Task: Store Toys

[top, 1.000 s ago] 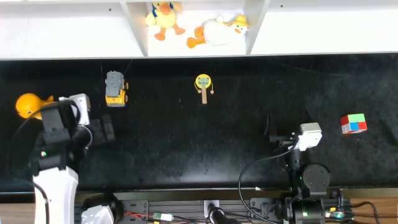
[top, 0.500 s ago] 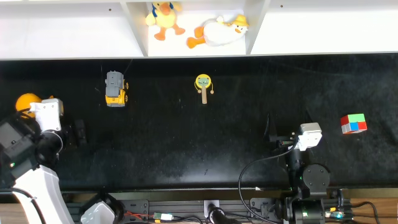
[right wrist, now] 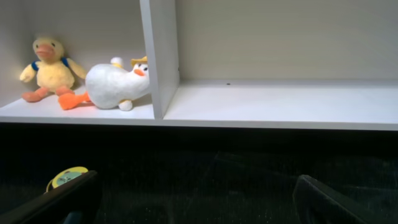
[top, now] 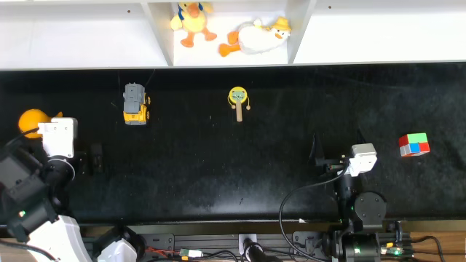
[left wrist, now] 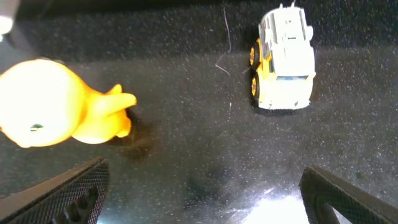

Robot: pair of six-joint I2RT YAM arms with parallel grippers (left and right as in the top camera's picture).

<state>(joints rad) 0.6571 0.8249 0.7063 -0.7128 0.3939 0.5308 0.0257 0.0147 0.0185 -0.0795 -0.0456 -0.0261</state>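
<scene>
An orange toy whale (top: 32, 122) (left wrist: 56, 112) lies at the table's far left. A grey-and-yellow toy truck (top: 135, 103) (left wrist: 283, 62) stands to its right, and a yellow rattle (top: 238, 98) (right wrist: 68, 177) lies near the middle. A coloured cube (top: 413, 144) rests at the right. My left gripper (top: 91, 156) (left wrist: 199, 208) hangs open and empty over bare table, nearer than the whale and the truck. My right gripper (top: 317, 153) (right wrist: 196, 208) is open and empty near the front right, facing the shelf.
A white shelf (top: 233, 57) (right wrist: 280, 106) runs along the back edge. A yellow plush duck (top: 193, 18) (right wrist: 46, 68) and a white plush goose (top: 255, 35) (right wrist: 115, 84) sit in its middle compartment. A divider (right wrist: 158, 59) separates it from the bare compartment beside it.
My left arm has swung left and drawn back toward the front edge, its gripper now nearer the orange whale. The right arm and the toys have not moved.
</scene>
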